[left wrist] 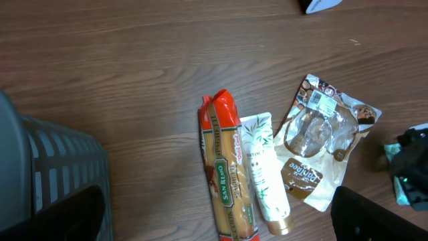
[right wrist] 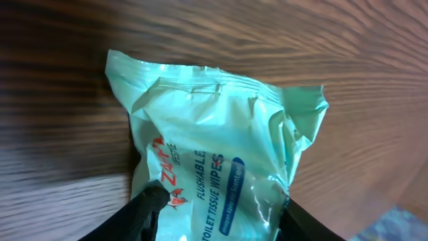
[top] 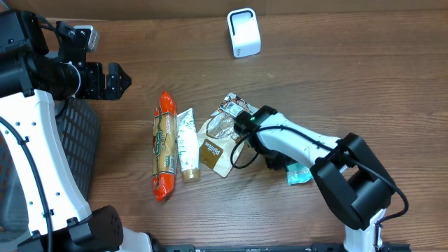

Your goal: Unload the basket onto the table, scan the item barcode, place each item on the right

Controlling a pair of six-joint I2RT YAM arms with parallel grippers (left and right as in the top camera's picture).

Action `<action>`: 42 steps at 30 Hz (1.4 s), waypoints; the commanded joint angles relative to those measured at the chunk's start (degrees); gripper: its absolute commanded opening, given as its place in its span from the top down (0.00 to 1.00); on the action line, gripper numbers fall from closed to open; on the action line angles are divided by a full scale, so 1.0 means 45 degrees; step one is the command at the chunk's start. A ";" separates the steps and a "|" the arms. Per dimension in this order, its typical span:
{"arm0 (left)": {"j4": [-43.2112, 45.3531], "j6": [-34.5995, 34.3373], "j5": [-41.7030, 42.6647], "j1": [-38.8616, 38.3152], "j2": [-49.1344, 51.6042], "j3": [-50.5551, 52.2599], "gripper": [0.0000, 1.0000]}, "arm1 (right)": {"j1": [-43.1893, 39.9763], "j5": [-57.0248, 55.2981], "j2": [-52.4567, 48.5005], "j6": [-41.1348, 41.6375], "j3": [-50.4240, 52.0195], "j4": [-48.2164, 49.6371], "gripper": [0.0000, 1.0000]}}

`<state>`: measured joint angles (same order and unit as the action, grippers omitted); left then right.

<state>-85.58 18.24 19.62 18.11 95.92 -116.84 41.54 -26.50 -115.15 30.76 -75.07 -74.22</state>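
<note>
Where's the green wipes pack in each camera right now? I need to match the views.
Overhead: wipes pack sits lower right of centre, partly hidden by the right arm.
Left wrist: only a teal sliver at the right edge.
Right wrist: fills the centre.
Shared landmark: brown snack pouch, left of the pack in overhead and left wrist; right wrist shows only tabletop.

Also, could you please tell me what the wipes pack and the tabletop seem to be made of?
Wipes pack: probably thin, glossy mint-green plastic film, judging by its crinkles and highlights. Tabletop: wood or wood-look laminate, showing brown grain.
</note>
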 commanded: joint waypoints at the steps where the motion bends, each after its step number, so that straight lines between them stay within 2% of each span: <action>1: 0.0029 0.0282 0.0257 -0.0029 0.0019 -0.0058 0.00 | 0.0345 0.0335 -0.0034 0.0049 -0.0204 0.0238 0.42; 8: 0.0029 0.0282 0.0257 -0.0029 0.0019 -0.0058 0.00 | 0.0325 -0.0097 -0.0034 0.0053 -0.0418 0.0185 0.20; 11: 0.0029 0.0282 0.0257 -0.0029 0.0019 -0.0058 0.00 | 0.0325 -0.0345 -0.0005 0.0053 -0.1185 -0.0165 0.20; 15: 0.0029 0.0282 0.0257 -0.0029 0.0019 -0.0058 0.00 | 0.0330 -0.0078 0.0024 0.0049 -0.2458 -0.0840 0.20; 18: 0.0029 0.0282 0.0243 -0.0029 0.0019 -0.0058 0.00 | 0.0330 0.1122 0.0024 -0.0194 -0.2526 -0.0636 0.22; 35: 0.0029 0.0282 0.0180 -0.0029 0.0019 -0.0058 0.01 | 0.0005 0.1909 0.0024 -0.0151 0.0534 0.1462 0.31; 39: 0.0029 0.0282 0.0180 -0.0029 0.0019 -0.0058 0.00 | -0.0238 0.1909 0.0024 -0.0146 0.1151 0.1865 0.35; 42: 0.0029 0.0282 0.0180 -0.0029 0.0019 -0.0058 0.01 | -0.0408 0.1909 0.0024 -0.0146 0.1569 0.2132 0.42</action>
<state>-85.58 18.24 19.75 18.11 95.92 -116.84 41.23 -18.04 -113.01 29.82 -71.66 -65.67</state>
